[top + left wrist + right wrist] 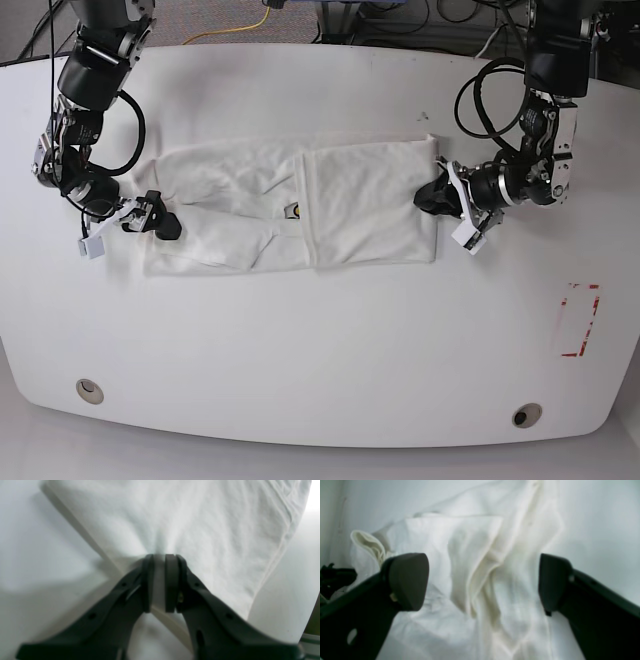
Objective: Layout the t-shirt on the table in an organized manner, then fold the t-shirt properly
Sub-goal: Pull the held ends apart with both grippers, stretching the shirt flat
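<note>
The white t-shirt (300,205) lies spread across the table (320,350), print hidden, with its right part folded over as a flat panel. At the shirt's right edge, my left gripper (436,196) is shut on the cloth. In the left wrist view the t-shirt (190,525) is pinched between the two pads of the left gripper (159,556). My right gripper (160,220) is at the shirt's left end with its jaws wide open. In the right wrist view its fingers (407,580) straddle the rumpled t-shirt (475,562) without holding it.
A red tape rectangle (580,320) marks the table at the right. Two round grommet holes (89,389) (526,415) sit near the front edge. Cables lie beyond the table's far edge.
</note>
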Controlling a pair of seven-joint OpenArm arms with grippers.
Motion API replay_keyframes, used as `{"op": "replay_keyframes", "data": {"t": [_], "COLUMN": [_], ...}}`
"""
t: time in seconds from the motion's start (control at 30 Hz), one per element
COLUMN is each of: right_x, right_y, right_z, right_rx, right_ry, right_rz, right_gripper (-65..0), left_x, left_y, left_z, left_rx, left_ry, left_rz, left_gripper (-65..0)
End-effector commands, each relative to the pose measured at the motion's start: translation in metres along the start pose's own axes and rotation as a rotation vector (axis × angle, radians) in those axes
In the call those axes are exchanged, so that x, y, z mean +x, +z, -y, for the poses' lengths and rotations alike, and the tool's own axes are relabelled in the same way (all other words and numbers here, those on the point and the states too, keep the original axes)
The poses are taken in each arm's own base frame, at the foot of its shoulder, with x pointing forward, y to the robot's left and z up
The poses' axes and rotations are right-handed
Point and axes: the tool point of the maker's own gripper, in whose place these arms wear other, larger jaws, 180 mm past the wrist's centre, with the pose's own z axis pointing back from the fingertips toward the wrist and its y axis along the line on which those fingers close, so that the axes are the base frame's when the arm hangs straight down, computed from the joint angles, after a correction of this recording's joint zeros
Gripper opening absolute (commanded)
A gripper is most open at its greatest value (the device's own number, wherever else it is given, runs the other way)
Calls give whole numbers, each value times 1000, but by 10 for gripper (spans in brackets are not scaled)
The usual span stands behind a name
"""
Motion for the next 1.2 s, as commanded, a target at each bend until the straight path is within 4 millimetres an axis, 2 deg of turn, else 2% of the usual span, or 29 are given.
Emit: {"op": "replay_keyframes", "data": {"t": [0.0,0.2,0.43,0.53,0.63,0.7,0.73,0.77,0.93,1.03,1.17], "right_x": [-3,-14,-16,-16,-13,-12,-11,-8,4,17,26], "right_y": [3,0,-2,-2,-3,-3,-4,-4,-1,5,17], "right_z": [-2,-9,-10,-11,-12,-12,-13,-14,-16,-25,-41], "right_rx": [-16,-4,-1,-2,0,1,2,4,1,-1,-13], "right_ry": [26,29,27,28,30,32,35,40,63,117,210], "right_rz": [-37,-45,-52,-50,-46,-44,-43,-38,-19,9,16], "right_gripper": [0,0,-14,-179,-425,-571,-621,-650,-642,-650,-650], "left_x": [-20,-20,-20,-19,-19,-19,-19,-19,-19,-18,-17], "left_y": [6,6,6,6,6,6,5,5,4,0,-2], "left_z": [-15,-15,-15,-14,-14,-14,-13,-13,-12,-8,-5], "left_rx": [60,60,60,59,59,59,58,58,55,44,40], "left_ry": [-22,-22,-22,-21,-21,-21,-21,-21,-20,-17,-16], "left_rz": [-107,-107,-107,-106,-106,-106,-105,-105,-103,-98,-94], "left_gripper": [-576,-576,-576,-576,-576,-576,-576,-576,-576,-576,-576]}}
